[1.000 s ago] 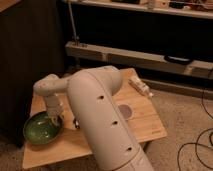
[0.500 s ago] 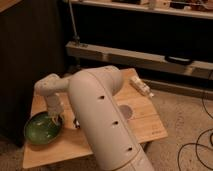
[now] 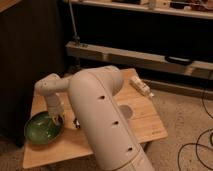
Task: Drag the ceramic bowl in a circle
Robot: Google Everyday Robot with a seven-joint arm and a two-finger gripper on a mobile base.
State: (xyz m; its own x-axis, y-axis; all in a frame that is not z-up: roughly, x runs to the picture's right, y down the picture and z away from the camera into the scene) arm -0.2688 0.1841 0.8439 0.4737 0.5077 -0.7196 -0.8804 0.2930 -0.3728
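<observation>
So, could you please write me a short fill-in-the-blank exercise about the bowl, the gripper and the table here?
1. The ceramic bowl is glossy ____ inside.
2. The gripper sits at the bowl's ____ rim, as the camera view shows it.
3. The small round disc lies on the wooden ____, apart from the bowl.
Missing words: green; right; table.

Wooden table [image 3: 146,125], round disc [image 3: 127,111], white object [image 3: 141,88], cables [image 3: 198,149]
</observation>
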